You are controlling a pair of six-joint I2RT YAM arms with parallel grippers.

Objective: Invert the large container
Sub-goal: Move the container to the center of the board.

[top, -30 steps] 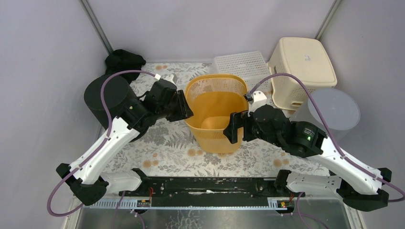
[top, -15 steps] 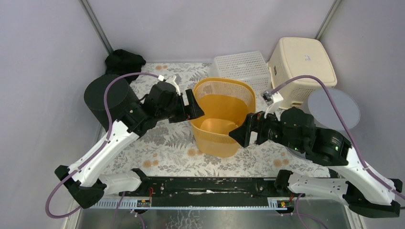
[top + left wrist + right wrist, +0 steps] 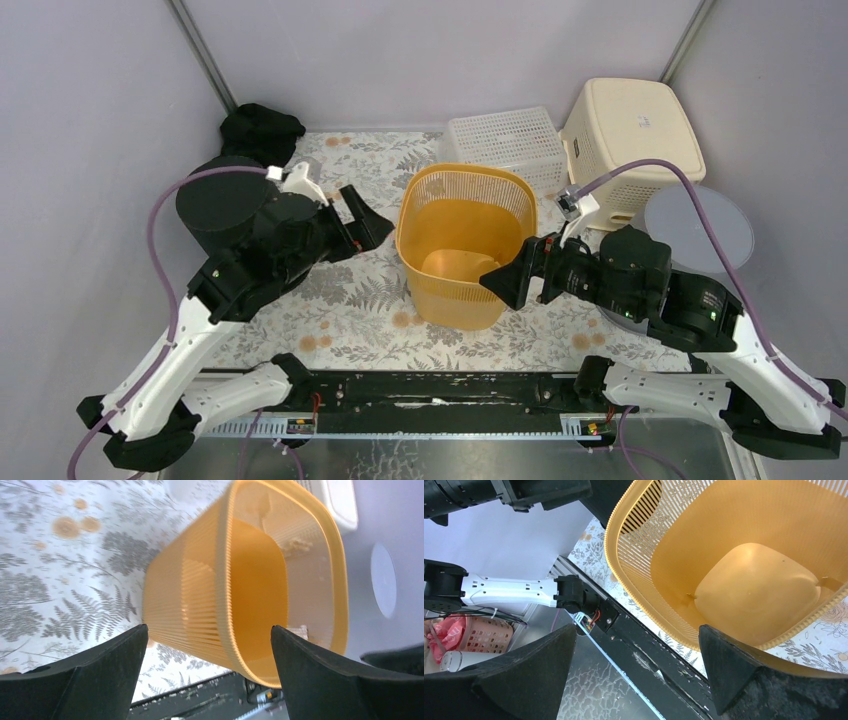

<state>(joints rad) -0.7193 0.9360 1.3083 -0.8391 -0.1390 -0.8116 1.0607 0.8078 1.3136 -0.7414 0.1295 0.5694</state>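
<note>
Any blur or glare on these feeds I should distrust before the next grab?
Top external: even, soft light, sharp, no harsh shadows around the orange basket. Left wrist: basket smeared, likely motion blur; left fingers featureless black. Right wrist: basket slats crisp, right fingers soft-edged up close; mottled reflections on the metal sheet.

Pale grey-lilac walls [image 3: 430,50] close off the back and both sides. A metal post [image 3: 200,50] slants through the upper left corner, and a second post [image 3: 690,40] slants through the upper right. A cloth [image 3: 350,300] printed with grey ferns and small orange flowers covers the table across the middle of the frame. A black rail [image 3: 440,385] runs along the bottom, with a scuffed metal sheet [image 3: 440,455] below it. The light is soft and even.
</note>
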